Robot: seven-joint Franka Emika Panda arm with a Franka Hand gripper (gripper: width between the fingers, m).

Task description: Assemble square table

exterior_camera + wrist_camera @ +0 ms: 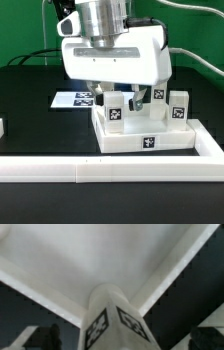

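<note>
The white square table top lies on the black table with tags on its front edge. It fills the wrist view as a white recessed surface. Three white tagged legs stand on it: one at the near left corner, one at the exterior view's right and one behind. My gripper hangs straight over the near left leg, a finger on each side. In the wrist view this leg stands between my dark fingers with a gap on each side. The jaws look open.
The marker board lies flat behind the table top at the exterior view's left. A long white border rail runs along the front and up the right side. A small white part sits at the left edge.
</note>
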